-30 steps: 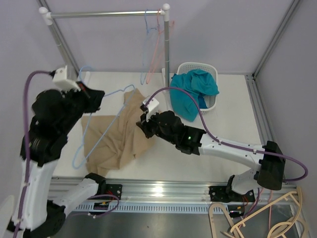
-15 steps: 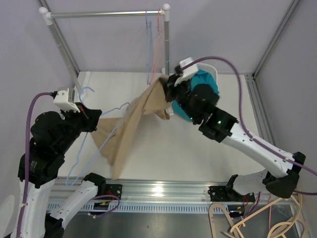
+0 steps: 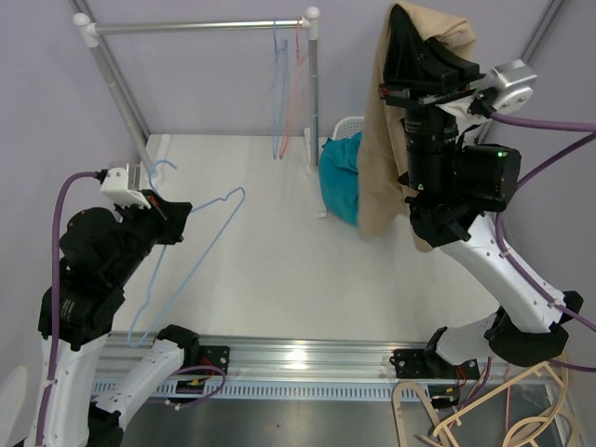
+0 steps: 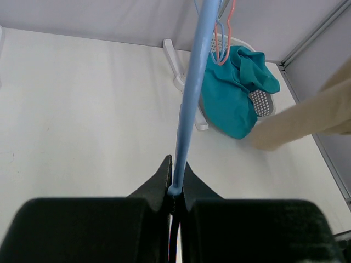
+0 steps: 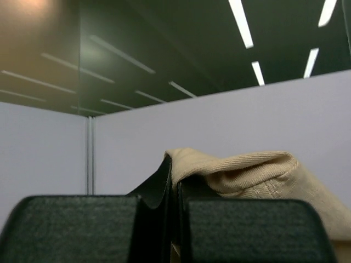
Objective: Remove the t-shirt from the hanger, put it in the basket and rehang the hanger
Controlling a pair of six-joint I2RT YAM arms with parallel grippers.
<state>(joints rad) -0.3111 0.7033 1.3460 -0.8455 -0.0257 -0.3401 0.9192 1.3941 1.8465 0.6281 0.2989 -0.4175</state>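
Observation:
The tan t-shirt (image 3: 380, 140) hangs free in the air at the right, draped over my raised right gripper (image 3: 402, 23), which is shut on its top fold. The right wrist view shows the cloth (image 5: 247, 172) pinched between the closed fingers (image 5: 174, 170). The thin blue hanger (image 3: 200, 219) is bare and slants over the left of the table. My left gripper (image 3: 177, 222) is shut on its wire near the hook. In the left wrist view the wire (image 4: 192, 93) runs up from the closed jaws (image 4: 175, 172), and the shirt's lower end (image 4: 307, 118) dangles at the right.
A white basket (image 3: 349, 123) holding teal clothing (image 3: 346, 177) stands at the back, right under the hanging shirt. The metal rack's rail (image 3: 196, 27) carries a blue and a pink hanger (image 3: 279, 84), and its post (image 3: 314, 112) stands beside the basket. Wooden hangers (image 3: 484, 410) lie off the table's near right corner.
My right gripper has lifted the t-shirt off the table, pulled it right and up, and it has slid clear of the hanger. The left gripper dropped slightly, still holding the hanger.

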